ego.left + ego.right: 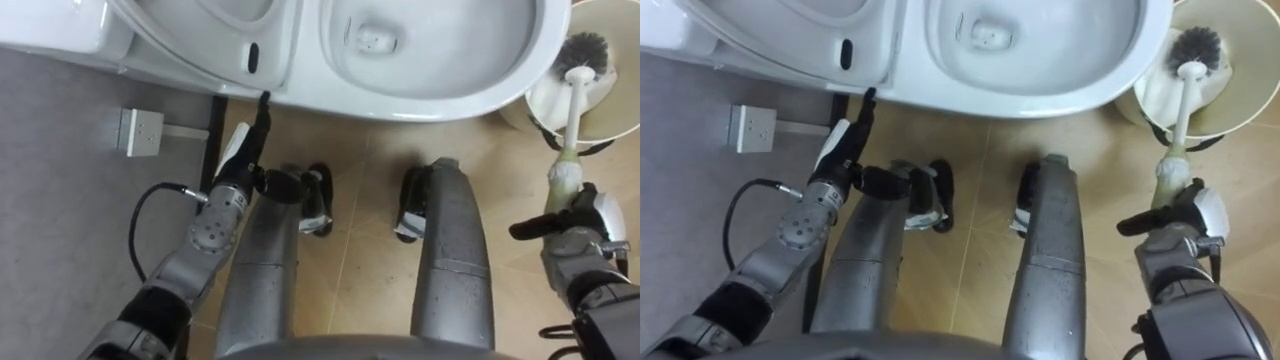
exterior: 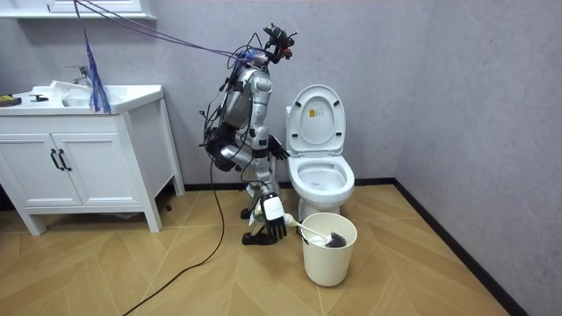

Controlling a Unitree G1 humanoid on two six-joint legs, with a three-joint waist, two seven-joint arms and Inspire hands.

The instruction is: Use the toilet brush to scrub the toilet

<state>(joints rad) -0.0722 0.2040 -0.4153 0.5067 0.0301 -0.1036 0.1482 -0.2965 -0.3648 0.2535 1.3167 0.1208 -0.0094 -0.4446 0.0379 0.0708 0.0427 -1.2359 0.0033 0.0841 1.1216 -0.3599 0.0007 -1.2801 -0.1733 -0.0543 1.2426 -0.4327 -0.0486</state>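
My left hand (image 1: 243, 150) is at the left, fingers straight and holding nothing. The tips are close under the toilet (image 1: 430, 100) rim, and I cannot tell whether they touch it. The bowl lies open ahead of me between my two arms. In the room view the seat stands raised and I am bent forward over the bowl.

On the floor just beside the bowl's right side stands the bucket (image 1: 615, 115). The brush (image 1: 572, 110) is in it, with its bristle head inside and its handle slanting out over the near rim. My right hand (image 1: 580, 220) is at the handle's end, fingers still open and not curled about it.

I judge this to be the fetching step: the brush is not yet gripped, and its head has not yet left the bucket. Next I should close my right fingers round the handle, and only then lift straight up until the bristles clear the bucket's rim. Then I should carry the brush left over the bowl's edge and lower the head inside. I must keep the grip firm so the handle does not twist, and avoid tipping the bucket.
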